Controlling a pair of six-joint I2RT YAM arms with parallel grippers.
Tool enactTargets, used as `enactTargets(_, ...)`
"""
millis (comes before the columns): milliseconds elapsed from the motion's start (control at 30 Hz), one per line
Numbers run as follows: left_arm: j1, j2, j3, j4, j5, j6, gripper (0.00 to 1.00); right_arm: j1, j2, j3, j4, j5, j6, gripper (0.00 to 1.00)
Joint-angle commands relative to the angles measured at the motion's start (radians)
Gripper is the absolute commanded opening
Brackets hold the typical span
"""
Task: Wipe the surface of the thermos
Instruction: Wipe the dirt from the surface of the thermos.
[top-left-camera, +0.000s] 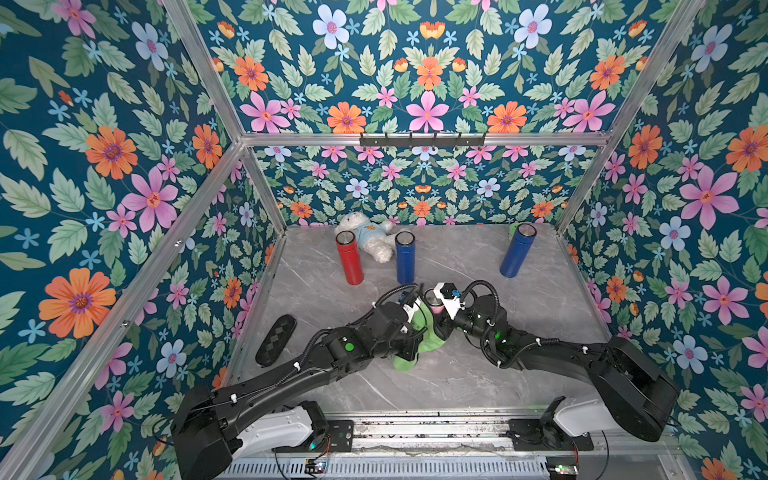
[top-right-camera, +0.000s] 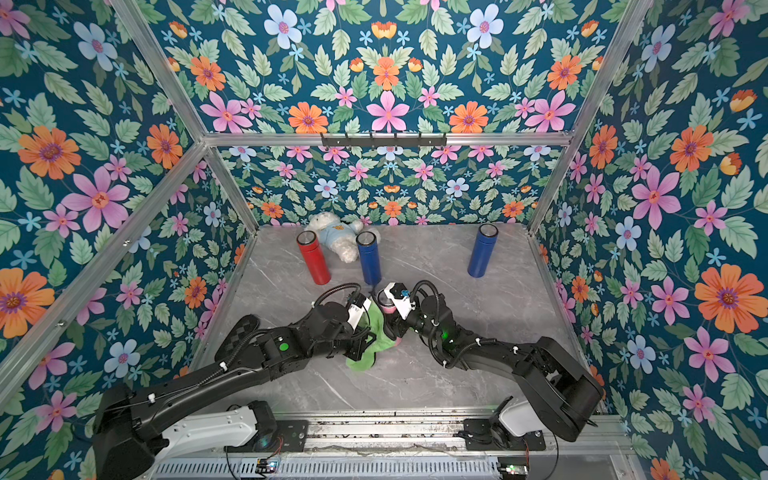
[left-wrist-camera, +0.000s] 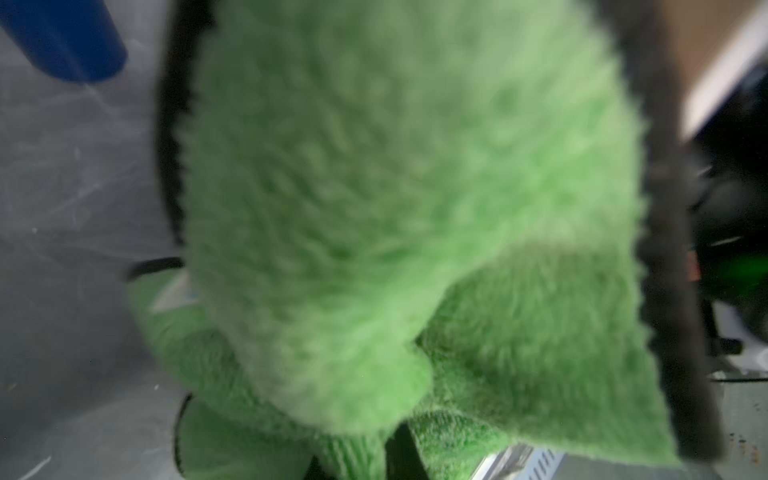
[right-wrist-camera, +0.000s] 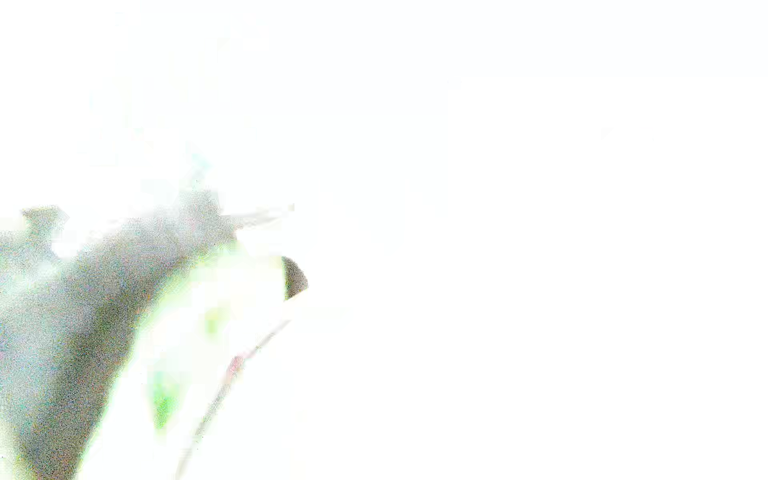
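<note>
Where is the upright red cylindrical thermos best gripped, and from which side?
Probably the red thermos at mid-body, coming from the robot's side: it stands upright with bare round walls, and the white plush bear lies close behind it.

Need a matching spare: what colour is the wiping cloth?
Green; the cloth shows best in the left wrist view.

Both top views look down from high above the front rail (top-left-camera: 415, 424), facing the back wall (top-left-camera: 415, 187). Nearly identical, they share the whole tabletop (top-left-camera: 457, 386), the left arm (top-left-camera: 291, 374) and the right arm (top-left-camera: 582, 357). The left wrist camera sits very close to the green cloth (left-wrist-camera: 395, 208), which fills its blurred frame, with a blue thermos (left-wrist-camera: 62, 41) at one corner. The right wrist camera, close beside the pink thermos (top-left-camera: 436, 308), shows almost pure white.
</note>
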Motion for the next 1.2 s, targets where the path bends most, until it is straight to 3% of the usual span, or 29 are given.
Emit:
enactTargets(0,0.029,0.003,0.019,-0.016,-0.033,0.034,0.0,0.002,-0.014,0.006,0.098,-0.004,0.011,0.0)
enactTargets(367,0.085,-0.168,0.119,0.004,-0.12,0.092,0.0,0.004,-0.066,-0.026,0.04,-0.006,-0.002,0.0)
enactTargets(700,0.19,-0.01,0.214,0.054,0.054,0.158,0.0,0.045,-0.02,-0.009,0.043,-0.005,-0.012,0.0)
enactTargets(933,0.22,0.022,0.254,0.079,0.122,0.17,0.0,0.058,0.014,-0.014,0.082,0.007,0.0,0.0)
enactTargets(1167,0.218,0.047,0.187,0.09,0.219,0.128,0.0,0.058,0.004,-0.006,0.083,0.023,-0.005,0.0)
